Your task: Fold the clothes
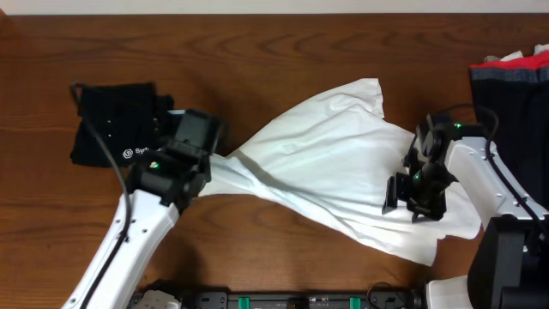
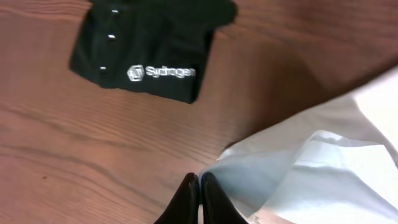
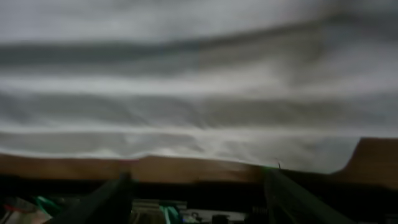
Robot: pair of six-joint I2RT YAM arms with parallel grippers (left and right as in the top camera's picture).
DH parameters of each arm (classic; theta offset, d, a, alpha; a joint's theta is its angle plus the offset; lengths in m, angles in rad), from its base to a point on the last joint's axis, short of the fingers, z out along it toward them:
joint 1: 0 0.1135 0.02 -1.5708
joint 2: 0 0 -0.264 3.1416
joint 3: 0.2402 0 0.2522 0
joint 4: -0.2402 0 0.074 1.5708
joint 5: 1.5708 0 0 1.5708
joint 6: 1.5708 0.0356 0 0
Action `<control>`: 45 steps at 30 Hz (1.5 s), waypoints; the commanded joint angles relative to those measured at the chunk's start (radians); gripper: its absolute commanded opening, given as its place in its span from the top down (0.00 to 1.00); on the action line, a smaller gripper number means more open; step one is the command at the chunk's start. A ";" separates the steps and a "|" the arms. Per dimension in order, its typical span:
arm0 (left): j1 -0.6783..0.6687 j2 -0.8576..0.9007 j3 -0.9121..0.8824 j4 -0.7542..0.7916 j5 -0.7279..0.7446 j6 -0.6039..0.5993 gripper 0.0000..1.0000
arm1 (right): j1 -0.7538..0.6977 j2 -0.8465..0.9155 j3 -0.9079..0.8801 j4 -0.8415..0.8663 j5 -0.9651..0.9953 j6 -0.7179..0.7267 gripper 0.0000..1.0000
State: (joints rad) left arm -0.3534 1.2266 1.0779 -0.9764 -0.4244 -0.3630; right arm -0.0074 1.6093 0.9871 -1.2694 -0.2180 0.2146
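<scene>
Left tool (image 2: pixel 194 186) is clamped shut, seemingly on the shirt's (image 1: pixel 334 163) drawn-out corner to hold it taut. Cloth fans rightward from it across the surface (image 1: pixel 283 51). Right tool (image 3: pixel 198 186) hangs over the cloth's right end, jaws apart, empty — likely readying a pinch.

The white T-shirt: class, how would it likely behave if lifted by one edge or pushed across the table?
Probably floppy: the white T-shirt draws into creased folds toward the left gripper. Likely light, being thin cloth. Pushed, it would probably bunch rather than slide whole across the wooden table.
</scene>
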 commanded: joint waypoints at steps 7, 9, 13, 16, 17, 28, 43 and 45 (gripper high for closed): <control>0.098 -0.032 0.015 0.008 -0.127 -0.086 0.94 | 0.004 -0.006 -0.092 0.032 -0.175 -0.066 0.38; 0.117 -0.032 0.015 0.010 -0.163 -0.108 0.94 | 0.018 -0.006 -0.101 0.042 -0.182 -0.071 0.39; 0.161 -0.032 0.015 0.013 -0.173 -0.127 0.94 | 0.063 -0.006 -0.105 0.058 -0.183 -0.074 0.40; 0.208 -0.032 0.015 0.013 -0.187 -0.160 0.94 | 0.105 -0.006 -0.105 0.076 -0.182 -0.073 0.43; 0.225 -0.032 0.016 0.013 -0.192 -0.167 0.94 | 0.121 -0.006 -0.105 0.088 -0.179 -0.068 0.45; 0.272 -0.033 0.019 0.016 -0.190 -0.166 0.94 | 0.171 -0.006 -0.191 0.420 0.034 0.222 0.86; 0.272 -0.033 0.019 0.024 -0.159 -0.166 0.94 | 0.127 0.136 -0.303 1.193 0.273 0.301 0.98; 0.272 -0.033 0.019 0.023 -0.159 -0.166 0.94 | 0.102 0.185 -0.275 1.259 0.260 0.301 0.99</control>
State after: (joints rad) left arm -0.0868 1.2060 1.0779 -0.9535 -0.5747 -0.5201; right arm 0.1322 1.7020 0.7158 -0.0265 -0.0574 0.4969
